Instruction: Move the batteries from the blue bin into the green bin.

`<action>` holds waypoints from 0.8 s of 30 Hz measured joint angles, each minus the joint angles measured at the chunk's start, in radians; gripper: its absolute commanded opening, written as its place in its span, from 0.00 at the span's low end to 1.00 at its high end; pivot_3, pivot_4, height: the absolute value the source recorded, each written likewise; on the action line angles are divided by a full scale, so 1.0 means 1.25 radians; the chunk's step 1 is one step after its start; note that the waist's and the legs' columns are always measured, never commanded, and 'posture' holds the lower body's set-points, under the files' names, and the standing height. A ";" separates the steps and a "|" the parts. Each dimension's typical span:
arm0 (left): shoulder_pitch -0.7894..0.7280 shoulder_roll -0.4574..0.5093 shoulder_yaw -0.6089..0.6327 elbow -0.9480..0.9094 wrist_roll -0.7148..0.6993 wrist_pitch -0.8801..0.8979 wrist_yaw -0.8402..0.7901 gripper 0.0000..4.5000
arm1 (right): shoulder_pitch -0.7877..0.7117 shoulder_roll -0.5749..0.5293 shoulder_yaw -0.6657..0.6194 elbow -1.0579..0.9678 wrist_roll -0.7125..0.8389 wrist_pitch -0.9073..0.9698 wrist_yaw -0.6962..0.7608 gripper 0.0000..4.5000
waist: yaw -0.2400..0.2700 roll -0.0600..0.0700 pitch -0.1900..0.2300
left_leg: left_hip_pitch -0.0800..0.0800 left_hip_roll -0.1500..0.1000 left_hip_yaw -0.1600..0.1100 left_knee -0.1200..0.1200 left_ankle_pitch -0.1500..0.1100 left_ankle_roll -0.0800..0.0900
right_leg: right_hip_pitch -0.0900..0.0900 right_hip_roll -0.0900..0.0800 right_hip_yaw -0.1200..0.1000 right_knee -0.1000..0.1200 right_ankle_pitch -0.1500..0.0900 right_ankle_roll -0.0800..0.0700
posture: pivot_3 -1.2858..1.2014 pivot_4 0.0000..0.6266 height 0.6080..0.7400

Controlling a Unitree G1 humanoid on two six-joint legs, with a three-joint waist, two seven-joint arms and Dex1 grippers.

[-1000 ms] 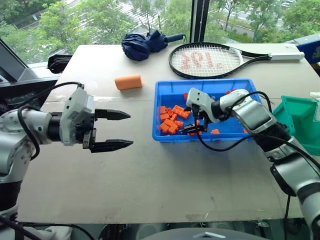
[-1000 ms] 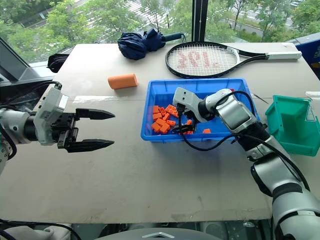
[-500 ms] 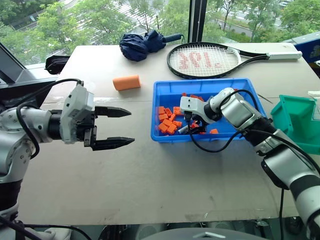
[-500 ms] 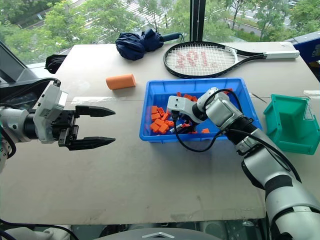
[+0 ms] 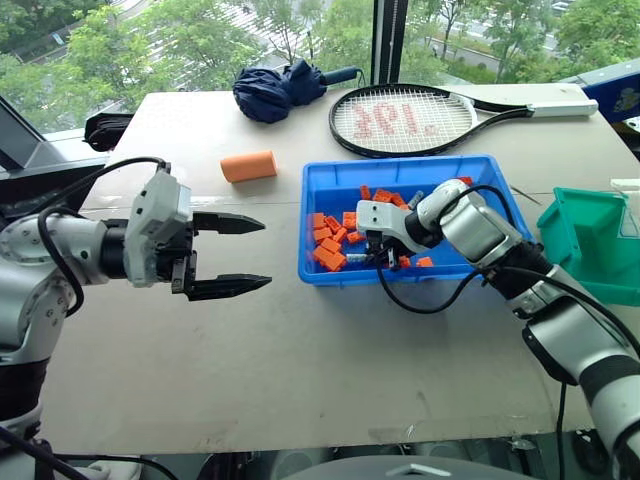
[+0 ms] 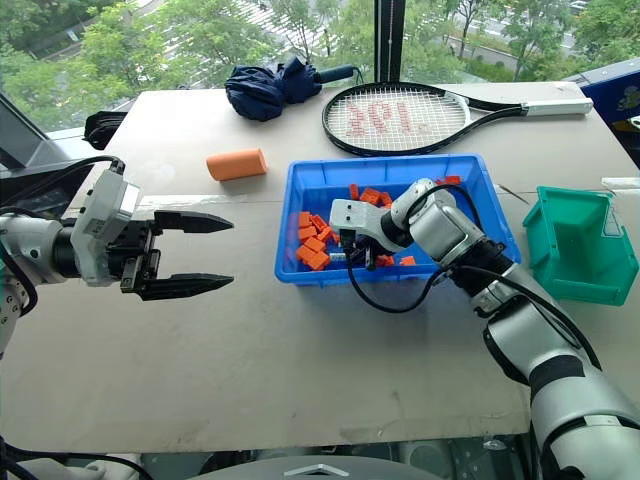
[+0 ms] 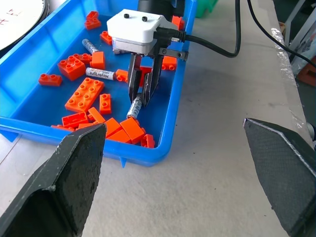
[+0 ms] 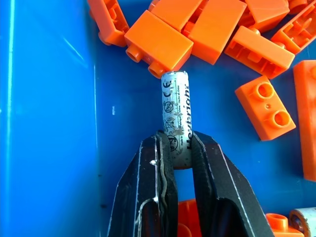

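The left gripper (image 5: pixel 248 255) hovers over the table (image 5: pixel 300 350), jaws apart and empty. In the blue bin (image 5: pixel 340 180), near its front wall, the right gripper (image 7: pixel 143 100) pinches a battery (image 8: pixel 176 118) among orange bricks (image 5: pixel 330 245). The green bin (image 5: pixel 590 240) sits far right.

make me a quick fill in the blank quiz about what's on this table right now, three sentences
1. The right gripper is shut on a ____ inside the blue bin.
2. The loose bricks in that bin are coloured ____.
3. The left gripper hovers over the table with its fingers ____.

Missing words: battery; orange; open
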 measured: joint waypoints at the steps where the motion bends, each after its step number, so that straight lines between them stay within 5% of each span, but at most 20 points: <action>1: -0.001 0.000 0.000 0.003 0.000 0.000 -0.002 1.00 | 0.002 -0.006 -0.007 -0.014 0.004 0.001 0.001 0.02 | 0.000 0.000 0.000 | 0.000 0.000 0.000 0.000 0.000 0.000 | 0.000 0.000 0.000 0.000 0.000 0.000 | 0.52 0.24 1.00; 13: -0.128 -0.096 -0.050 0.007 -0.055 0.052 0.047 1.00 | 0.081 -0.131 -0.283 -0.316 0.133 0.203 -0.080 0.02 | 0.012 0.000 0.000 | -0.001 -0.001 0.000 0.001 0.000 0.000 | 0.000 -0.001 0.000 0.000 0.000 0.000 | 0.52 0.24 1.00; 24: -0.345 -0.312 -0.207 0.043 -0.001 0.060 0.186 1.00 | 0.507 -0.469 -0.837 -0.459 0.167 0.356 -0.198 0.02 | 0.045 -0.001 0.000 | -0.005 -0.001 0.000 0.007 0.000 0.001 | 0.000 -0.001 -0.001 0.003 0.000 0.000 | 0.52 0.24 1.00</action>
